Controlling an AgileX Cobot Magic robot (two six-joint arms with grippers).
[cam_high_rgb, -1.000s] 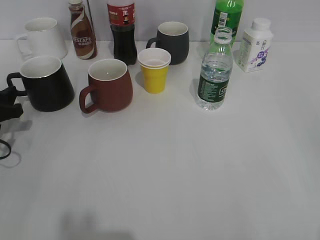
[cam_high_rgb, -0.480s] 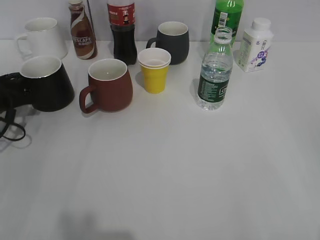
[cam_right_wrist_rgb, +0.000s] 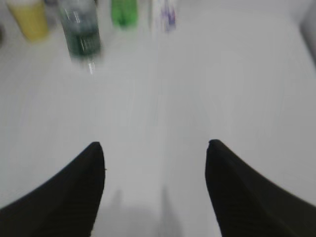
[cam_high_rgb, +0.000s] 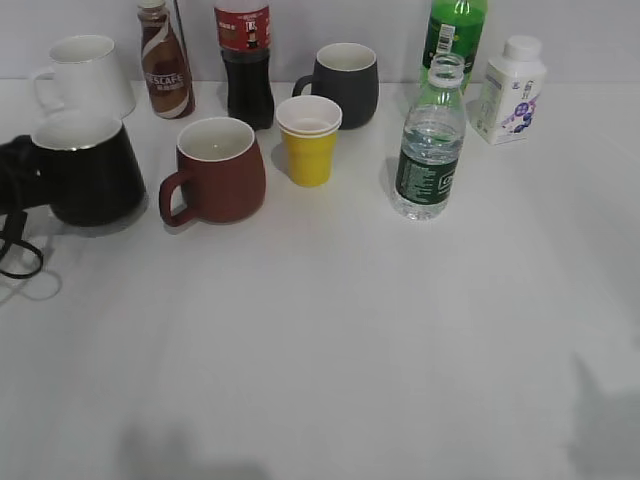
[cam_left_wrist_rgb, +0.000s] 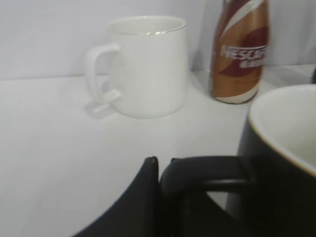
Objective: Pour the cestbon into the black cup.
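Observation:
The black cup, glossy with a white inside, is at the far left of the table with a shadow under its base. My left gripper is shut on its black loop handle; in the left wrist view one finger presses against the handle and the cup's body fills the right. The cestbon, a clear capless bottle with a dark green label, stands upright at the right of centre. My right gripper is open and empty over bare table, with the cestbon blurred far ahead to its left.
A reddish-brown mug, a yellow cup, a dark grey mug, a white mug, a Nescafe bottle, a cola bottle, a green soda bottle and a white milk bottle stand along the back.
My left gripper has come in from the left edge and shut on the black cup's handle; the cup has shifted slightly. A shadow has appeared at the lower right of the table.

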